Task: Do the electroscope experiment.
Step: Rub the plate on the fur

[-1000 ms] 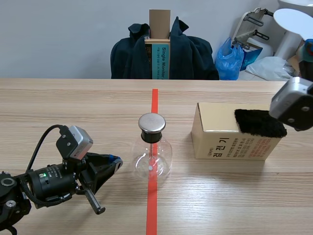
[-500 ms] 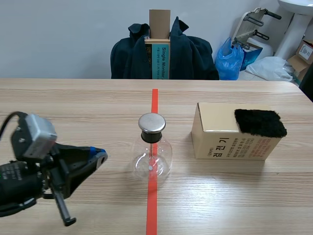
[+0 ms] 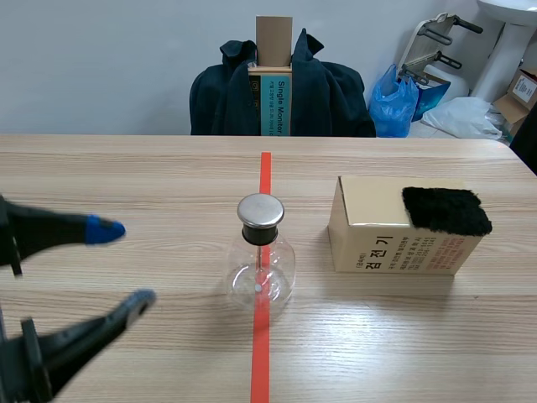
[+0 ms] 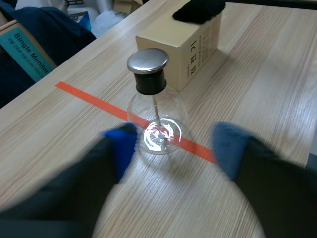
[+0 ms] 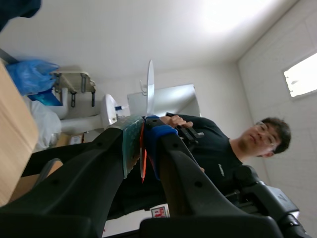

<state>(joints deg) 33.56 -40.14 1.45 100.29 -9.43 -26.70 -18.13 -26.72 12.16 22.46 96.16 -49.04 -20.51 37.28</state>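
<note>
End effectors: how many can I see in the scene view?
1. The left end effector is left of the flask, open. The right end effector is outside that view; its wrist view shows it shut on a thin disc.

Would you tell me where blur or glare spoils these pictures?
Scene view: the left gripper is blurred. Left wrist view: its blue-padded fingers are smeared, and white glare sits on the round clear glass flask with the metal cap. Right wrist view: the bright ceiling leaves the right gripper, shut on a thin pale disc, dark.
</note>
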